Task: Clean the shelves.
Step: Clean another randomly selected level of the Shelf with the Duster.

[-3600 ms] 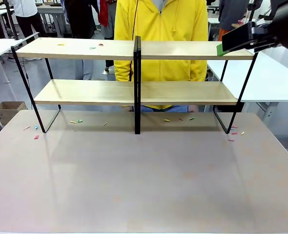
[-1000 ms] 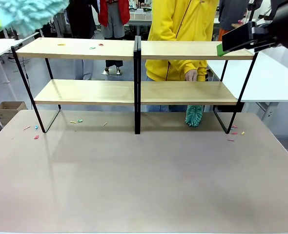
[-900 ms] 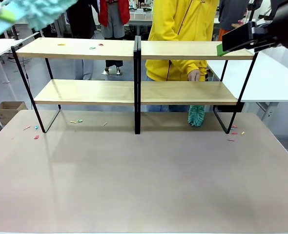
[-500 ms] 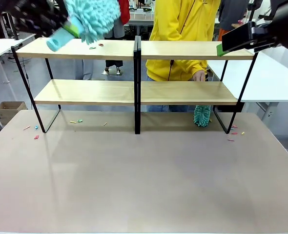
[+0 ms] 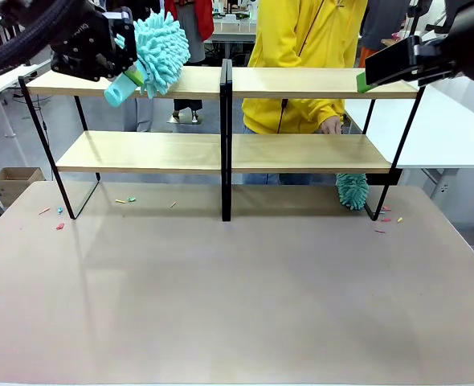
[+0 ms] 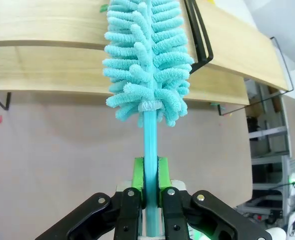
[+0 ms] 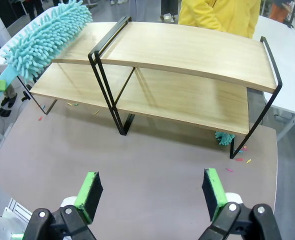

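The shelves (image 5: 301, 83) stand across the far half of the table, two light-wood boards on a black frame. My left gripper (image 5: 127, 71) is at the left end of the top board, shut on the handle of a teal fluffy duster (image 5: 161, 50). In the left wrist view the left gripper (image 6: 150, 186) clamps the handle, and the duster head (image 6: 147, 55) lies over the top board of the shelves (image 6: 47, 75). My right gripper (image 7: 150, 192) is open and holds nothing; it hovers high by the shelves' right end (image 5: 386, 66). A person in yellow holds a second duster (image 5: 352, 190) below the lower board.
Small coloured scraps (image 5: 59, 217) lie on the tabletop near the left leg of the frame, with more scraps (image 5: 386, 219) by the right leg. A cardboard box (image 5: 12, 181) sits on the floor at the left. White tables (image 5: 454, 129) flank the shelves.
My left arm has swung the duster down from the upper left corner to the left part of the top board. The person's duster has slid right under the lower board.
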Robot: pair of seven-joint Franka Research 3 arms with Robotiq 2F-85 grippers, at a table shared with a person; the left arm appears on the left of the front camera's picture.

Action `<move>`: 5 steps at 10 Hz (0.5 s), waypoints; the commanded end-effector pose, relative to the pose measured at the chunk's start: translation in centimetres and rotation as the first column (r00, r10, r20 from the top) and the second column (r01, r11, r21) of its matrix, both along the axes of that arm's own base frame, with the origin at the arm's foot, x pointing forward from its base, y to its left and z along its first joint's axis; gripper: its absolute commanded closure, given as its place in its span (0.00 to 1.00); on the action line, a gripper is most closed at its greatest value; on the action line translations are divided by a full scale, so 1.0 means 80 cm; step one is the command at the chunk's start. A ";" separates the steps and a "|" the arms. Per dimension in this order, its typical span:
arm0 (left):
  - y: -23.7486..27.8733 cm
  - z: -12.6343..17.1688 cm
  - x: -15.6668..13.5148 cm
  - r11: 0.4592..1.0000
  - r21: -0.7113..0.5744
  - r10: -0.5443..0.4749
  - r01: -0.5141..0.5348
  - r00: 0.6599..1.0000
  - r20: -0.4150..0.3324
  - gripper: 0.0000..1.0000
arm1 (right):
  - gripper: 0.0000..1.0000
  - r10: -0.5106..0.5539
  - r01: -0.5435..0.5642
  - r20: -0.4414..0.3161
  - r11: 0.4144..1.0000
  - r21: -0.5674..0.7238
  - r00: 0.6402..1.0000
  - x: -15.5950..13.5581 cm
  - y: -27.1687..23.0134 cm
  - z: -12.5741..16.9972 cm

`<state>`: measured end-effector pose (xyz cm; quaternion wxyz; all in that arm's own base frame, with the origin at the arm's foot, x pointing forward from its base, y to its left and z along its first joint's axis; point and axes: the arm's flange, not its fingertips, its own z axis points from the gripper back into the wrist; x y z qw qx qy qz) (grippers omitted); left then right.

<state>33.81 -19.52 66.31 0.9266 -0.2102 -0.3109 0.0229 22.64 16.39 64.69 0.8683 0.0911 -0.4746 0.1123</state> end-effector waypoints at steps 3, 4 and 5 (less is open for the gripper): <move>0.000 0.002 0.001 0.997 0.072 0.025 -0.023 0.999 -0.023 0.88 | 0.00 -0.004 0.004 0.001 1.000 0.003 1.000 0.000 0.000 0.001; 0.003 0.001 0.003 0.993 0.097 0.069 -0.067 0.998 -0.008 0.88 | 0.00 -0.004 0.004 0.001 1.000 0.003 1.000 0.000 0.000 0.001; 0.009 -0.003 0.003 0.987 0.125 0.105 -0.104 0.994 -0.001 0.88 | 0.00 -0.004 0.004 0.001 1.000 0.003 1.000 0.000 0.000 0.001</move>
